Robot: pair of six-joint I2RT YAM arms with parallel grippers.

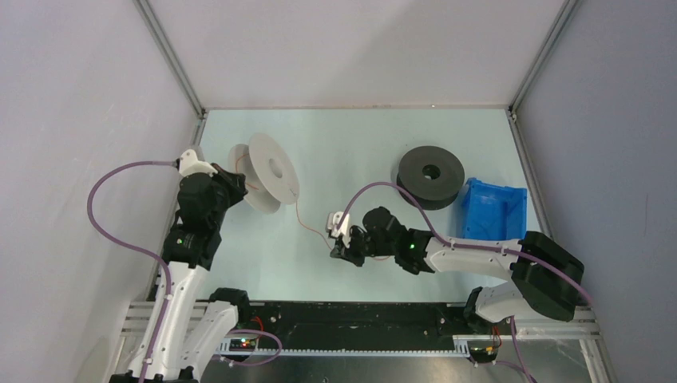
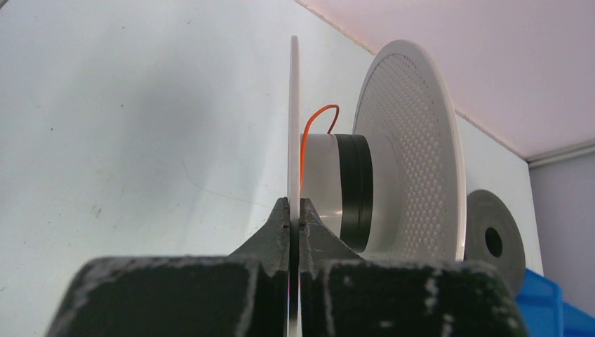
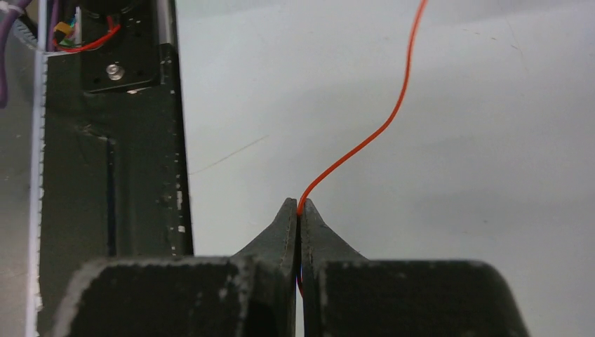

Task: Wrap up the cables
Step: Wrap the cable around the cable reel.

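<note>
Reddish cable (image 3: 382, 126): hair-thin, limp, light and probably slippery. It is pinched at the very tip of the right tool (image 3: 299, 210), whose jaws are closed on it, and runs ahead over the bench (image 3: 491, 175), and its mid-run is thin but traceable overhead. The left tool (image 2: 295, 219) is clamped on the flange of the white spool (image 2: 410, 140), with the cable looping just above its tips. Best held near the free end, lightly taut.

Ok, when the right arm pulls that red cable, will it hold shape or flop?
Probably floppy: the red cable curves loosely away from the right gripper. Likely very light, being hair-thin. It could slip, pinched only at the jaw tips.
</note>
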